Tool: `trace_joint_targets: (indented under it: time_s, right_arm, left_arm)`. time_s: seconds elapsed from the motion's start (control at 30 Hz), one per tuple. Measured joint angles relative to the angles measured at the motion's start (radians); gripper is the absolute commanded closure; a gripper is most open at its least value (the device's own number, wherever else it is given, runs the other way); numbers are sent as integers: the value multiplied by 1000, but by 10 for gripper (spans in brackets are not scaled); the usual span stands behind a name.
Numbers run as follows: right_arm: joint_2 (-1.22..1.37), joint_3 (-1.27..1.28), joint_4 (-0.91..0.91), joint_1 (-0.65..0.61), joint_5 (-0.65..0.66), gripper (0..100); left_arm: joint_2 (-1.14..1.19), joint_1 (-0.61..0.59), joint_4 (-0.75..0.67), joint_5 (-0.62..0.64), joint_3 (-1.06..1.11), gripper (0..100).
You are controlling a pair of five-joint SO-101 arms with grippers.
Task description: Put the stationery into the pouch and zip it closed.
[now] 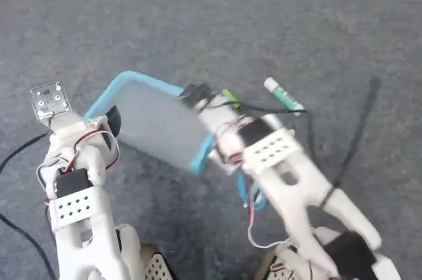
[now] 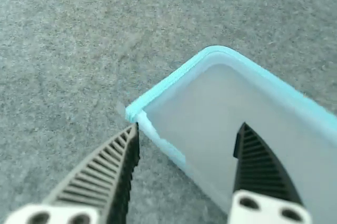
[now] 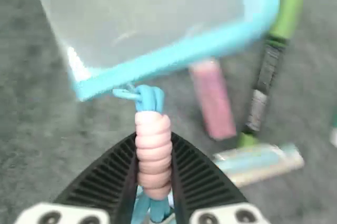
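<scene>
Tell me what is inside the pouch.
Nothing shows through the pouch's frosted wall; the pink stick, green marker and blue tube lie outside it. The right arm covers one end.

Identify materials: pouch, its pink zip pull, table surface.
Pouch: frosted translucent plastic, probably soft vinyl; grey shows through, turquoise trim.
Zip pull: matte pink ribbed piece, likely rubber or silicone, on blue cord.
Table surface: grey felt or short-pile carpet, fuzzy speckle.

A frosted, turquoise-edged pouch (image 1: 155, 122) (pink ribbed zip pull (image 3: 152, 150) at one corner) lies beside a green marker (image 3: 275, 45), pink stick (image 3: 213, 100) and pale tube (image 3: 258, 162).
</scene>
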Motion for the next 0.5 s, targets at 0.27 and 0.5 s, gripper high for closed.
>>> trace_joint_targets:
  time_s: [0.27, 0.5]
  right_arm:
    - [17, -46, -17, 414, -12, 991]
    - [252, -121, -52, 448, -14, 869]
  left_arm:
    - [0, 2, 0, 0, 0, 724]
    - [0, 3, 0, 0, 0, 724]
